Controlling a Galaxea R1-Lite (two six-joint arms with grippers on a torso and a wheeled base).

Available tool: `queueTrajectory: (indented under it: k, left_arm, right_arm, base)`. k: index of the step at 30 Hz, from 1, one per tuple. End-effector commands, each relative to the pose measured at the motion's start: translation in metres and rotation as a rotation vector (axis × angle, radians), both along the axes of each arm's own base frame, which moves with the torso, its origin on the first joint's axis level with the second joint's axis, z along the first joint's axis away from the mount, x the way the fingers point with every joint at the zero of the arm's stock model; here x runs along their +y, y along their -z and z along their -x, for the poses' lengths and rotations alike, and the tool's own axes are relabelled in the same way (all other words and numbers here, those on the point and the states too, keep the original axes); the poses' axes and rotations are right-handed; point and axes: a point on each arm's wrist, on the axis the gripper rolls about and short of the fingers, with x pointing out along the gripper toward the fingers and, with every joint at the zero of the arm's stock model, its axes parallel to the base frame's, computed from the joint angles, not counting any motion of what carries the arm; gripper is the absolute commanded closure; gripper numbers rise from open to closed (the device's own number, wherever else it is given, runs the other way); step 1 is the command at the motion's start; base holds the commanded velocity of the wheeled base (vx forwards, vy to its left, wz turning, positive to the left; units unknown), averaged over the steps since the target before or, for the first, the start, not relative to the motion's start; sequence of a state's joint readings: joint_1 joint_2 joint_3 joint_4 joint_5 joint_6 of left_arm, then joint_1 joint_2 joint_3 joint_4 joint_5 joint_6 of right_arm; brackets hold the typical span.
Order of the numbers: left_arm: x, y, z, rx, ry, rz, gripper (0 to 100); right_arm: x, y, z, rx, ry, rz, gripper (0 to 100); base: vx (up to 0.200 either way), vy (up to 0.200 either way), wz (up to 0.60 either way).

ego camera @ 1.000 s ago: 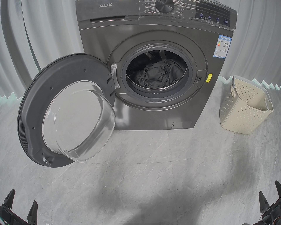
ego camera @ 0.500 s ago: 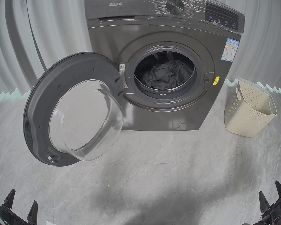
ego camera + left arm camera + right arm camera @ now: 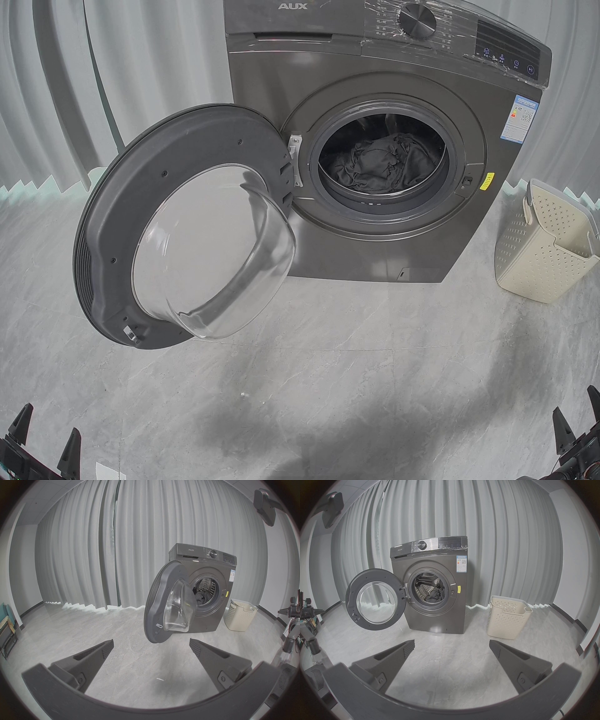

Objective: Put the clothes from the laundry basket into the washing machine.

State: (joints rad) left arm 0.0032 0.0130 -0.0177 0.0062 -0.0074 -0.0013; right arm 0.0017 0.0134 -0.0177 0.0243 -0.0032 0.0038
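Inside the washing machine [image 3: 375, 250] your dark clothes [image 3: 381, 164] lie in the drum, with the door [image 3: 125, 206] swung wide. Over the last second only you yourself shifted; nothing around you moved. Your left claw [image 3: 151, 641] and right claw [image 3: 451, 641] hang spread and empty, well back. The laundry basket [image 3: 544, 262] hides its bottom, so leftovers can't be ruled out.

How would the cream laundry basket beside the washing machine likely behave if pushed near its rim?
The laundry basket looks like perforated plastic with nothing visible inside, so probably light and stiff. Tall on the smooth floor, it may slide or tip.
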Motion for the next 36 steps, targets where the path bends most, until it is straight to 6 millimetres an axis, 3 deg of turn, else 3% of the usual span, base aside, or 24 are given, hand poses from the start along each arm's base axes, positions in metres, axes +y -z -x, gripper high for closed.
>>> queueTrajectory:
  k: [1,5,18,20,21,23,29,36]
  left_arm:
    - [0.000,0.005,-0.001,0.009,-0.001,0.000,0]
    - [0.000,0.004,-0.001,0.008,0.003,-0.009,0]
    - [0.000,0.003,0.000,-0.009,-0.004,-0.014,0]
    - [0.000,-0.007,0.002,-0.066,-0.004,-0.001,0]
    - [0.000,-0.033,0.008,-0.155,0.007,0.004,0]
    - [0.000,-0.052,0.012,-0.175,0.022,0.003,0]
    - [0.000,-0.066,-0.004,-0.028,0.174,0.010,0]
    - [-0.003,-0.080,-0.031,0.043,0.233,0.011,0]
  right_arm:
    - [0.000,0.002,0.000,-0.005,-0.002,0.001,0]
    - [0.000,0.002,0.000,-0.005,0.000,0.001,0]
    - [0.000,0.003,0.000,-0.003,-0.001,-0.002,0]
    - [0.000,0.003,0.000,-0.003,0.000,-0.002,0]
    - [0.000,0.003,0.000,-0.003,0.000,-0.002,0]
    - [0.000,0.003,0.000,-0.003,-0.001,-0.002,0]
    - [0.000,0.003,0.000,-0.005,0.000,-0.002,0]
    - [0.000,0.002,0.000,-0.005,-0.005,0.002,0]
  base:
    - [0.000,0.200,0.00]
    - [0.000,0.200,0.00]
    - [0.000,0.000,0.00]
    - [0.000,0.000,0.00]
    - [0.000,0.000,0.00]
    - [0.000,0.000,0.00]
    - [0.000,0.000,0.00]
    - [0.000,0.000,0.00]
